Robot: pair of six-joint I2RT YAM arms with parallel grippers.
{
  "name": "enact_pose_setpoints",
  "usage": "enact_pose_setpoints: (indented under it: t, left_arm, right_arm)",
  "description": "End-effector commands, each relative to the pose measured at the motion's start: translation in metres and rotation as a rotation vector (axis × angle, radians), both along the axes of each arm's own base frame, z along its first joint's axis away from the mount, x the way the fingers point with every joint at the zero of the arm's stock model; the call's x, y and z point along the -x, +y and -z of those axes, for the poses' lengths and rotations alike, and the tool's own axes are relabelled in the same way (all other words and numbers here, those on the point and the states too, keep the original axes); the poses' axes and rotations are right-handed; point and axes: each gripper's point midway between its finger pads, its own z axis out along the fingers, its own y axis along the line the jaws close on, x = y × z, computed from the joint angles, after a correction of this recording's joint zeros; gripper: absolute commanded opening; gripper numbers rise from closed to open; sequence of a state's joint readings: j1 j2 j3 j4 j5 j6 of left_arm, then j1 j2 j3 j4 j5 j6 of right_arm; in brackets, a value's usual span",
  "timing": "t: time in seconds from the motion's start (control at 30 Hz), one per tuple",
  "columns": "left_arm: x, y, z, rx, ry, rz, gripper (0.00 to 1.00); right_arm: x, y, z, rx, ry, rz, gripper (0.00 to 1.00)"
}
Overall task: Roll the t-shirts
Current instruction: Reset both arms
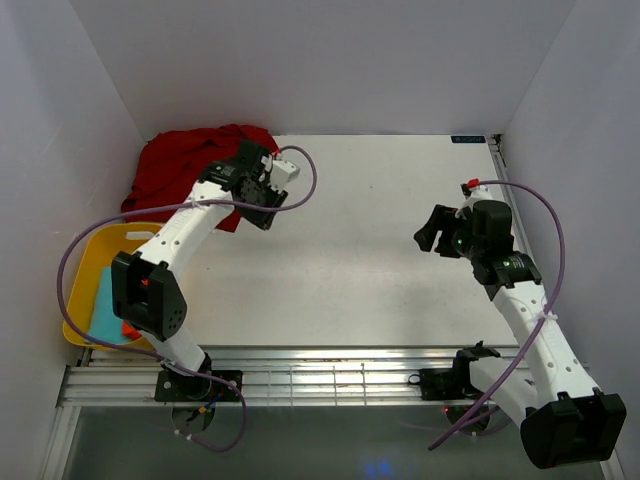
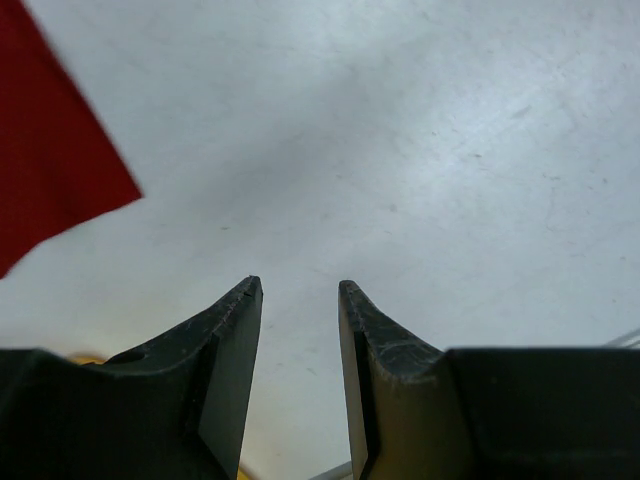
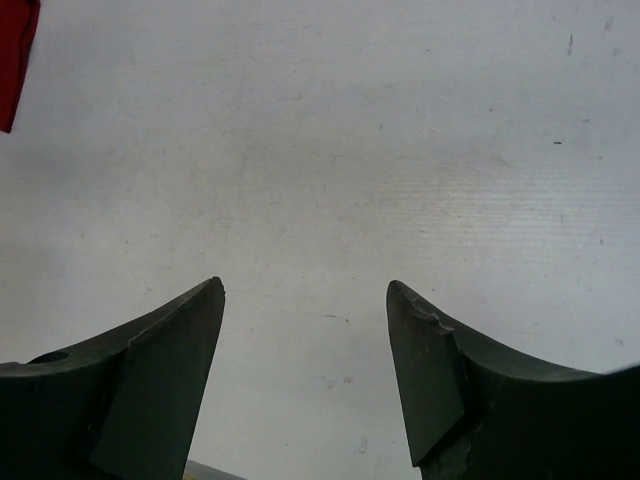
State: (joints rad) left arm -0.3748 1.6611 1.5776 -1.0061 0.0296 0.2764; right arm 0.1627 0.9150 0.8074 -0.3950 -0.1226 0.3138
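The dark red t-shirt (image 1: 180,170) lies crumpled at the table's back left corner. Its edge shows in the left wrist view (image 2: 50,150), and a corner shows in the right wrist view (image 3: 14,60). My left gripper (image 1: 265,212) hovers just right of the shirt's near edge. Its jaws are open with nothing between them (image 2: 300,288), over bare table. My right gripper (image 1: 430,238) is at mid-right, far from the shirt, open wide and empty (image 3: 305,288). The orange t-shirt is not clearly in view. Only a small orange patch (image 1: 130,328) shows in the tray beside the left arm.
A yellow plastic tray (image 1: 88,252) sits at the left edge, holding a light blue item (image 1: 108,310), partly hidden by my left arm. White walls close in the left, back and right sides. A metal rail (image 1: 330,380) runs along the near edge.
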Motion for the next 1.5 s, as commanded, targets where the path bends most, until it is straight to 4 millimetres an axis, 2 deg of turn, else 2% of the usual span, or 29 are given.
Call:
enact_pose_setpoints:
  t: [0.0,0.27,0.37,0.57,0.83,1.17,1.47]
  left_arm:
    - [0.014,-0.029,0.024,0.082,0.058,0.028,0.47]
    - [0.02,-0.037,0.056,0.118,0.086,-0.007,0.47]
    - [0.028,-0.046,0.067,0.119,0.105,0.01,0.47]
    - [0.032,-0.061,0.07,0.102,0.093,0.048,0.47]
    - [0.048,-0.067,0.078,0.091,0.111,0.077,0.47]
    - [0.05,-0.067,0.081,0.073,0.108,0.087,0.48]
    - [0.05,-0.077,0.084,0.055,0.103,0.102,0.48]
  right_arm:
    - [0.005,-0.008,0.001,0.015,0.009,0.039,0.72]
    - [0.008,-0.021,-0.013,0.019,-0.031,0.128,0.74]
    - [0.007,-0.028,-0.012,0.015,-0.03,0.179,0.75]
    - [0.007,-0.028,-0.007,-0.001,0.002,0.205,0.76]
    - [0.009,-0.033,-0.001,0.015,0.024,0.23,0.77]
    - [0.009,-0.05,0.001,0.056,0.014,0.319,0.78]
    - [0.014,-0.054,0.008,0.059,0.019,0.338,0.77]
